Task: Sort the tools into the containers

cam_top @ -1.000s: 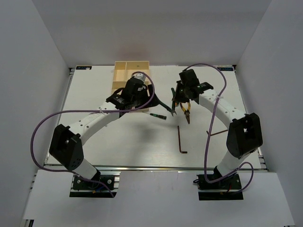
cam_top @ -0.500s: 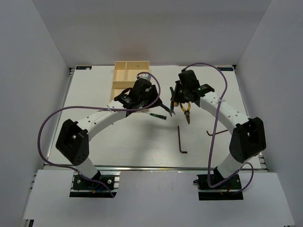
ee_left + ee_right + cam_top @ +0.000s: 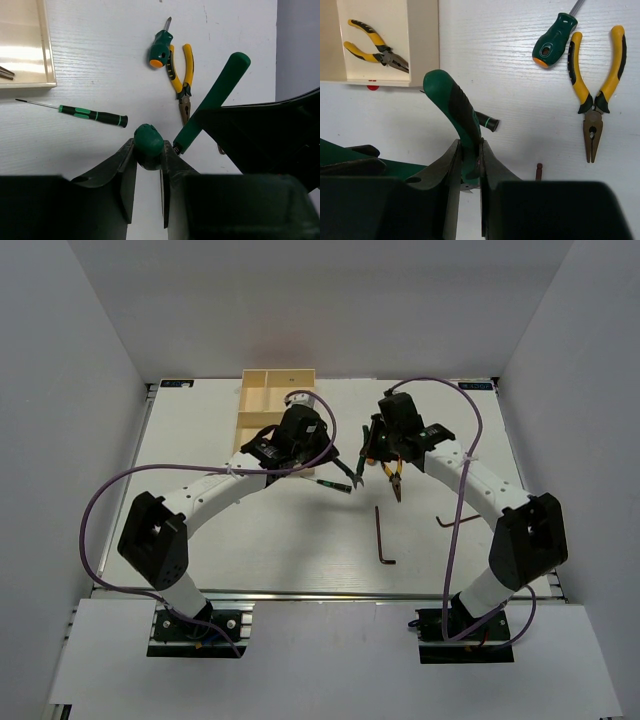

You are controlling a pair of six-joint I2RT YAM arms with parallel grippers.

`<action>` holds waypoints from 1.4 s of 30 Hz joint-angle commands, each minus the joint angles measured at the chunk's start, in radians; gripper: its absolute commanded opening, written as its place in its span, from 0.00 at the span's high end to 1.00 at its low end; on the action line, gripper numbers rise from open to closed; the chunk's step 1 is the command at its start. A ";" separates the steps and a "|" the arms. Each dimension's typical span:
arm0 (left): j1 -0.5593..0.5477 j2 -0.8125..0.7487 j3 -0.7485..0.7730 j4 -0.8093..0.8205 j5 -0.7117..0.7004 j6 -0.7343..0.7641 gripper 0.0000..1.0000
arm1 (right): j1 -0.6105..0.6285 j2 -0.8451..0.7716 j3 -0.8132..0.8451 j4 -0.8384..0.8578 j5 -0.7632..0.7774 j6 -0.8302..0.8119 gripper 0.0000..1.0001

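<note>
Dark L-shaped metal hex key point(image 3: 383, 540) lies toward the table's near edge, right of centre. Mid-table, the left gripper point(image 3: 148, 150) and right gripper point(image 3: 468, 150) each pinch one handle of the green-handled pliers point(image 3: 215, 95), near the thin green-and-black screwdriver point(image 3: 92, 115), stubby green screwdriver point(image 3: 552, 40) and yellow-handled pliers point(image 3: 592, 95). At the far edge, the cream rectangular tray point(image 3: 280, 370) holds a second yellow-handled pair point(image 3: 372, 45).

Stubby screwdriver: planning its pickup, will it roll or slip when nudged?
The stubby screwdriver has a rounded, bulbous handle, so a sideways push would probably roll it. It looks rigid and light. The yellow pliers beside it might shift too.
</note>
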 commanded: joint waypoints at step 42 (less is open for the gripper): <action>0.388 -0.037 -0.030 0.105 -0.125 -0.229 1.00 | -0.044 -0.385 -0.390 0.089 0.123 -0.085 0.21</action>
